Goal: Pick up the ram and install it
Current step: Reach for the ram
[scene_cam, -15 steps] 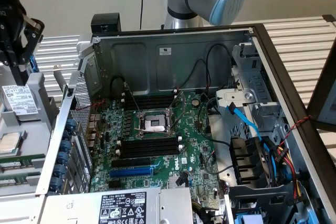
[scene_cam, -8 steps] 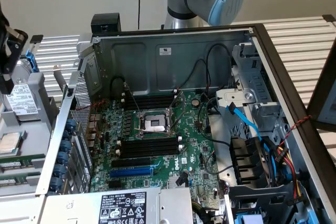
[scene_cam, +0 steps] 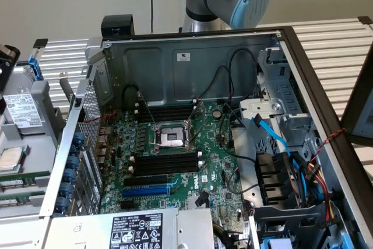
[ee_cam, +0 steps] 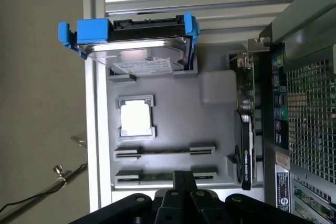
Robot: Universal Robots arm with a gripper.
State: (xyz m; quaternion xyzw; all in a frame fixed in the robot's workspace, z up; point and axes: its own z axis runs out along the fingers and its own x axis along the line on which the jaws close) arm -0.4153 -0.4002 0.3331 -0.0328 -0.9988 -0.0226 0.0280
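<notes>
Slatted metal table (scene_cam: 332, 45), plain beige wall behind. Open PC case (scene_cam: 192, 56) lies on it, motherboard (scene_cam: 186, 197) facing up, black memory slots (scene_cam: 166, 161) beside the CPU socket, loose cables (scene_cam: 227, 80) hanging over the board. Grey tray (ee_cam: 210, 129) sits just beside the case w/ a hard drive (ee_cam: 139, 51), a CPU chip (ee_cam: 136, 119) and the ram (ee_cam: 155, 176) in its holder. Gripper (ee_cam: 181, 177) fingers together, tips still well above the tray; not touching the ram.
</notes>
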